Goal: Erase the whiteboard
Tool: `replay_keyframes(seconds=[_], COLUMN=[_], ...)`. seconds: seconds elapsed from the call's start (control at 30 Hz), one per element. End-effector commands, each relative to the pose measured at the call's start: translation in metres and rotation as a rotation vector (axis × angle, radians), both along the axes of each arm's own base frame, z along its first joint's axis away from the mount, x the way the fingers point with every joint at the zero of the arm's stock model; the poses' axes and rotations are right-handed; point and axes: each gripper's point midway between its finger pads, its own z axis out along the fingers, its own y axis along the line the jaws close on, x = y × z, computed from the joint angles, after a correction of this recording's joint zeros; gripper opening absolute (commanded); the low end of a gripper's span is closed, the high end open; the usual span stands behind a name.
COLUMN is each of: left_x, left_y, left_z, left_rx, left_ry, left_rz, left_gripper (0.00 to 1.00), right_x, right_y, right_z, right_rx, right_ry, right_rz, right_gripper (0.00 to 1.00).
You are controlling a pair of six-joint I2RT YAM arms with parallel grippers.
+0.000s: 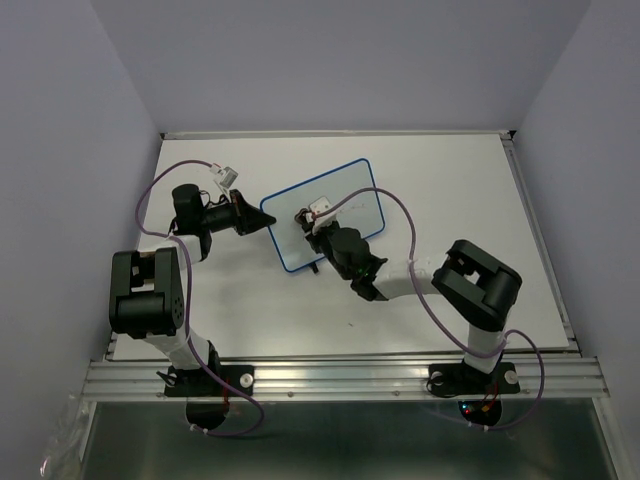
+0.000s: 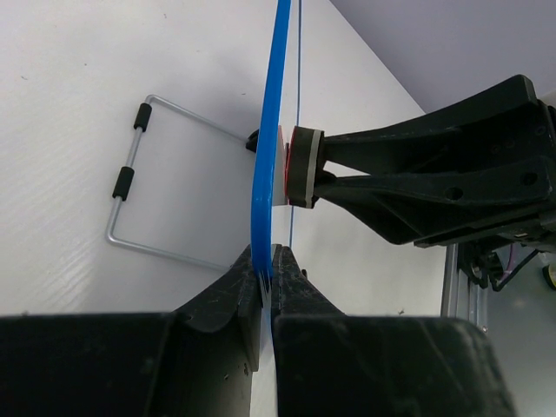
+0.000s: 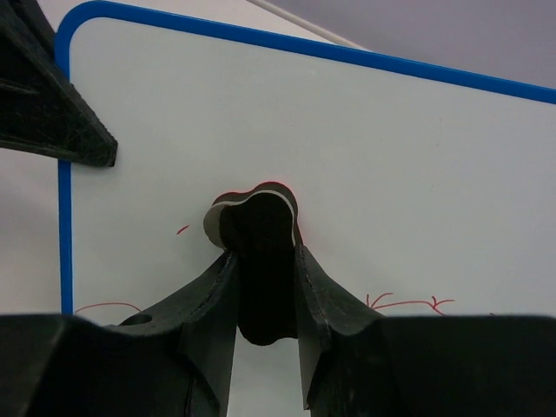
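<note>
1. Two arms are on the job. The left fingers [image 2: 270, 263] are pressed together on the left edge of the whiteboard [image 1: 350, 195], pinching its blue frame. I read this as the bracing hold.
2. The whiteboard stands around the middle of the surface [image 1: 470, 180]. It is propped at a tilt on a wire stand [image 2: 130, 187] behind it, with its face toward the right arm.
3. Handling judgement: a thin, stiff, light panel. The glossy face should be slippery, and the wire stand looks liable to skid or fold under a hard push. I would take hold at the frame edge, never the face, and keep wiping pressure modest against the brace.
4. Red marker traces [image 3: 400, 304] show low on the face: an arc at lower left, a small tick beside the eraser [image 3: 256, 217], and a longer squiggle to its right. I judge the erasing unfinished.
5. The eraser is a dark block lying flat against the board, left of centre.
6. The right fingers [image 3: 263, 261] are partly spread, pinching the eraser from both sides.
</note>
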Motion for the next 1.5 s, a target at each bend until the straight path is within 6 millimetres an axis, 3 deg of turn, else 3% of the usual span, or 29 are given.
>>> replay_keyframes(seconds=[0.0,0.17,0.3,0.63,0.83,1.0,1.17,1.27,1.3,1.37,1.4,1.47], left_x=[0.015,0.014,0.014,0.015,0.016,0.015,0.016,0.017,0.017,0.017,0.017,0.017], left_y=[0.010,0.011,0.011,0.011,0.011,0.011,0.011,0.012,0.011,0.012,0.012,0.012], left_z=[-0.019,-0.020,-0.020,-0.019,-0.020,-0.020,-0.020,-0.020,-0.020,-0.019,-0.019,-0.020], left_rx=[0.099,0.101,0.101,0.101,0.102,0.102,0.102,0.102,0.102,0.103,0.103,0.103], left_ry=[-0.051,-0.049,-0.050,-0.050,-0.048,-0.045,-0.044,-0.042,-0.043,-0.045,-0.045,-0.044], left_rz=[0.098,0.103,0.104,0.108,0.109,0.112,0.115,0.119,0.117,0.120,0.120,0.121], left_gripper=[0.00,0.00,0.00,0.00,0.00,0.00,0.00,0.00,0.00,0.00,0.00,0.00], right_x=[-0.025,-0.056,-0.067,-0.076,-0.091,-0.092,-0.095,-0.092,-0.088,-0.089,-0.090,-0.096], right_y=[0.036,0.059,0.061,0.064,0.074,0.074,0.074,0.069,0.068,0.065,0.064,0.063], right_z=[-0.016,-0.045,-0.067,-0.074,-0.092,-0.091,-0.081,-0.058,-0.039,-0.027,-0.008,0.008], right_rx=[-0.073,-0.139,-0.194,-0.266,-0.301,-0.323,-0.285,-0.229,-0.189,-0.158,-0.115,-0.075], right_ry=[0.013,0.048,0.083,0.091,0.138,0.138,0.145,0.117,0.090,0.080,0.056,0.045], right_rz=[0.125,0.240,0.265,0.336,0.445,0.459,0.460,0.423,0.392,0.387,0.390,0.408], right_gripper=[0.01,0.01,0.01,0.01,0.01,0.01,0.01,0.01,0.01,0.01,0.01,0.01])
